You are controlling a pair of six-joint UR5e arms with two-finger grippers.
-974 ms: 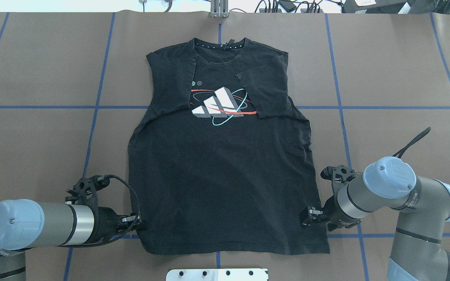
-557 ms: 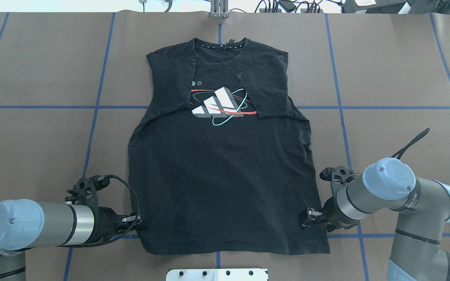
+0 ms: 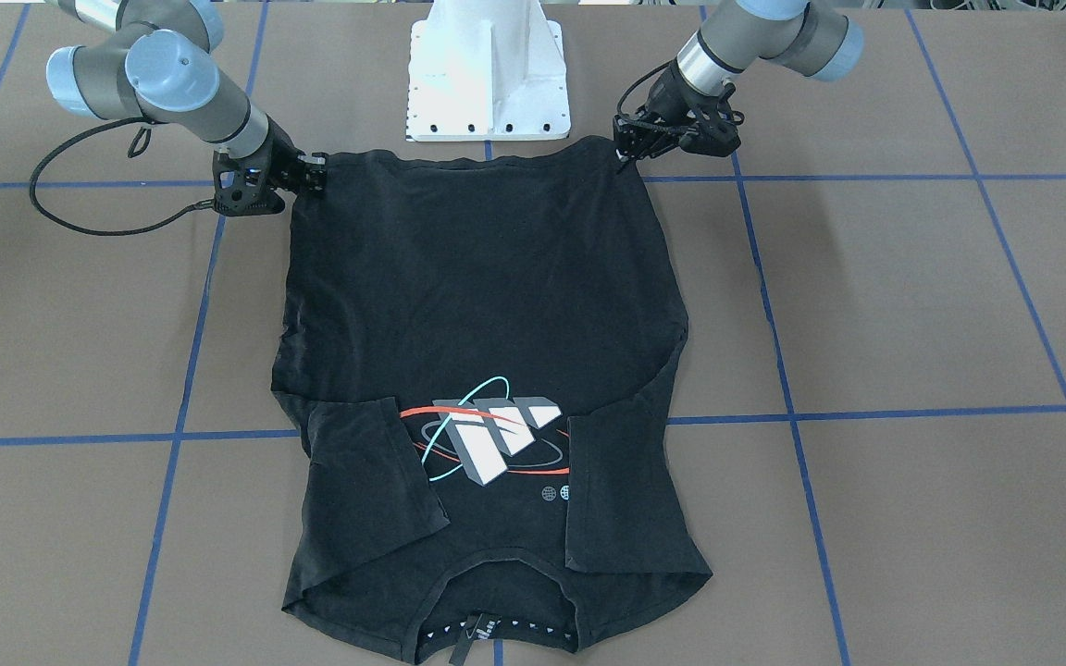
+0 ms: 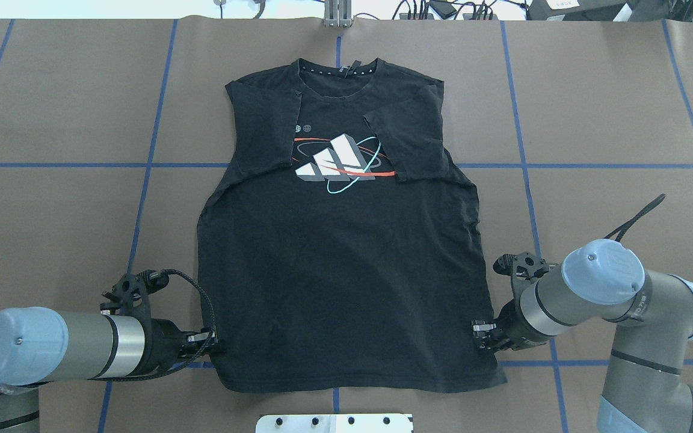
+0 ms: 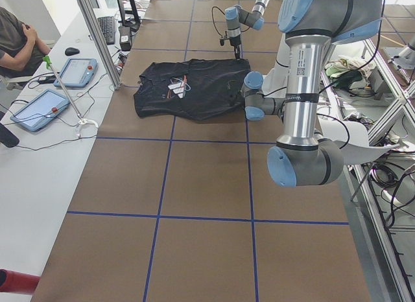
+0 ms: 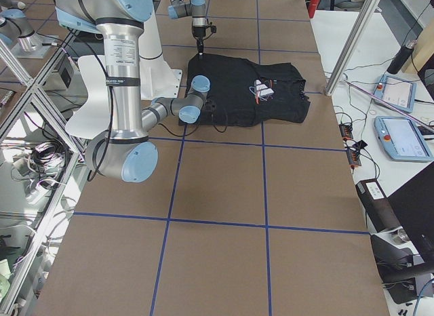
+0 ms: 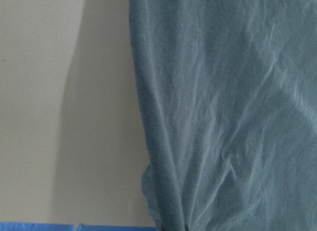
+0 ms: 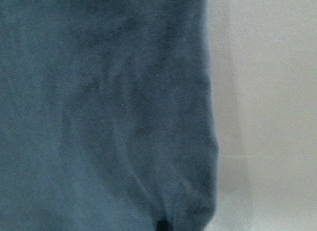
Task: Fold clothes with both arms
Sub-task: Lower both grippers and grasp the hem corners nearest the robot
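Observation:
The black T-shirt (image 4: 340, 270) lies flat and face up on the brown table, collar at the far side, both short sleeves folded in over the chest graphic (image 4: 337, 162). My left gripper (image 4: 214, 347) is low at the shirt's left edge near the hem, shut on the fabric. The left wrist view shows cloth (image 7: 223, 117) puckering toward the pinch. My right gripper (image 4: 482, 337) is low at the right edge near the hem, closing on the fabric (image 8: 99, 117). In the front-facing view the T-shirt (image 3: 477, 296) shows with the left gripper (image 3: 625, 153) and the right gripper (image 3: 316, 176) at its hem corners.
The white pedestal base (image 3: 487, 74) stands just behind the hem. Blue tape lines (image 4: 148, 162) cross the brown table cover. Tablets (image 5: 39, 107) and cables lie on a side bench, where a seated person (image 5: 16, 43) shows. A metal post (image 4: 337, 15) stands at the far edge.
My right gripper has shifted slightly right and toward the robot at the shirt's right edge, closing on the fabric. The left arm has not moved.

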